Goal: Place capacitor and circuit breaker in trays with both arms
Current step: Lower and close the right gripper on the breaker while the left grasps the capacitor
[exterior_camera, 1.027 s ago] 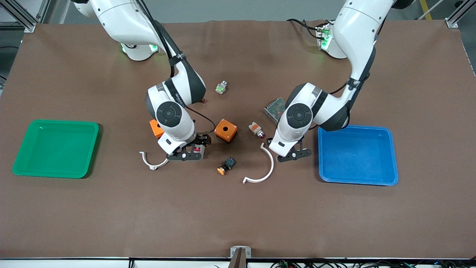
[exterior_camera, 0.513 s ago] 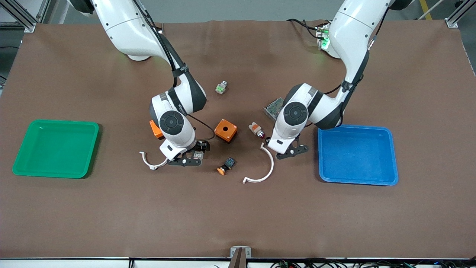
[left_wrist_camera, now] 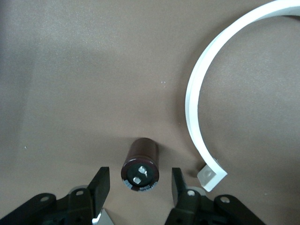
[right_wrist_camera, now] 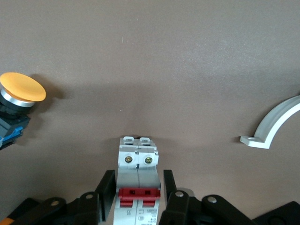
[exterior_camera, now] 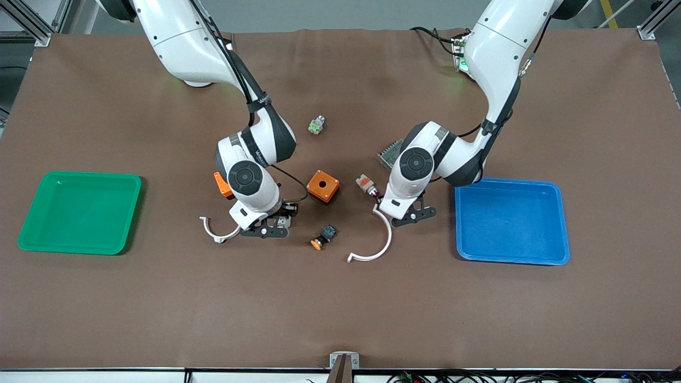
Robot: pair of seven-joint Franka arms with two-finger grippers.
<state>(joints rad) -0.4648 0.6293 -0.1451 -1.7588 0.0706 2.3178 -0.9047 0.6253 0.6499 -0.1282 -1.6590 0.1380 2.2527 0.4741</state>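
**Both grippers down at their parts, mid-table**

The capacitor (left_wrist_camera: 140, 164) stands upright on the brown mat, lighter terminal end facing the left wrist cam. It sits between the spread fingers of the left gripper (left_wrist_camera: 140, 185), w/ a gap showing on each side, so the jaws are open around it, not pinching. In the front view the left gripper (exterior_camera: 410, 217) is low over the mat btwn the big white arc clip (exterior_camera: 372, 242) and the blue tray (exterior_camera: 512, 221); the capacitor itself is hidden under the wrist there. One end tab of that arc clip (left_wrist_camera: 201, 117) lies just beside the capacitor, apart from it.

The circuit breaker (right_wrist_camera: 138, 180) is white-grey w/ a red lever bar, two screw heads toward its free end. It lies flat on the mat btwn the right gripper (right_wrist_camera: 138, 187) fingers; both fingers are still closing, not yet clamped on it. Front view: right gripper (exterior_camera: 266, 229) sits low just beside the small white arc clip (exterior_camera: 215, 230), w/ the breaker (exterior_camera: 283, 219) peeking out at the fingers.

Around them: orange-capped push button (exterior_camera: 323, 237) on the mat near the breaker, two orange boxes (exterior_camera: 323, 185) farther from the front cam, a white-orange button w/ red tip (exterior_camera: 366, 184), a small green-white part (exterior_camera: 316, 125), a finned grey module (exterior_camera: 391, 151) partly under the left arm. Green tray (exterior_camera: 80, 211) at the right arm's end of the table.
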